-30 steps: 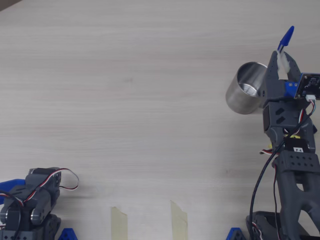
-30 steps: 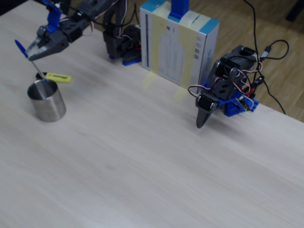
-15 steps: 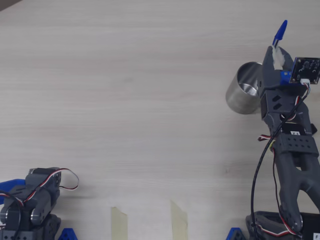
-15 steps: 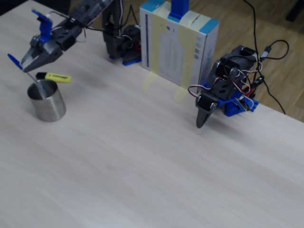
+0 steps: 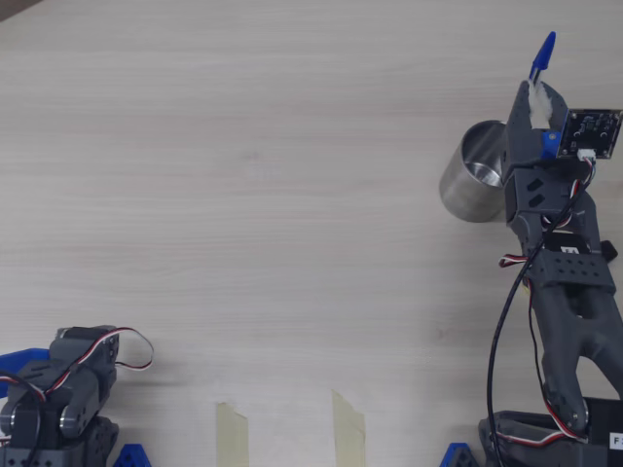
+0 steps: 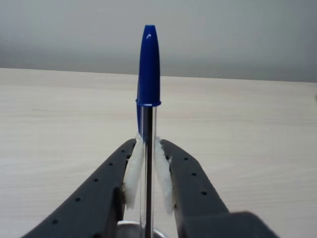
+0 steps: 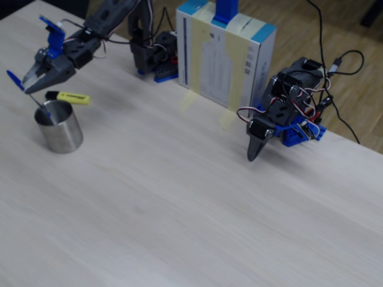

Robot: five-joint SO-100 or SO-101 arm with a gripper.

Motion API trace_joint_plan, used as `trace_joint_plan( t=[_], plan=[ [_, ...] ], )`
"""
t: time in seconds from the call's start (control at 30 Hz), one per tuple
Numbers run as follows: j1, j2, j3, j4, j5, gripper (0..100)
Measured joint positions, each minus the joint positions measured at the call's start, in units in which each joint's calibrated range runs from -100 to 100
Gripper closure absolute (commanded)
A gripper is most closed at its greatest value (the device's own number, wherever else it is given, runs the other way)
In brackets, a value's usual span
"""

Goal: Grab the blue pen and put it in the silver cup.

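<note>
On the pale wood counter (image 5: 243,175), my pincer (image 6: 147,171) grips the blue pen (image 6: 148,99), its lower end dipping into the silver cup (image 7: 58,127).

Bright, even, diffuse light; shadows faint.
Fixed view is slightly soft; wrist view is sharp on the pen (image 6: 148,89), with a small glint on its cap, background blurred.

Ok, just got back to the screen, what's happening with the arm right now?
The gripper is shut on the blue pen, holding it cap-up over the silver cup. In the fixed view the pen's lower end is already at or just inside the cup's mouth, but it has not been let go. A yellow highlighter lies on the table behind the cup. A second arm sits folded and idle.
</note>
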Motion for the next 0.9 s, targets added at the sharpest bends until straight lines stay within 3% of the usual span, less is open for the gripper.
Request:
trace_joint_plan(
  t=[0.37,0.9],
  plan=[
    [-0.08,3.5,0.27,-6.78,1.8,98],
    [-0.08,3.75,6.07,-7.2,2.11,98]
  ],
)
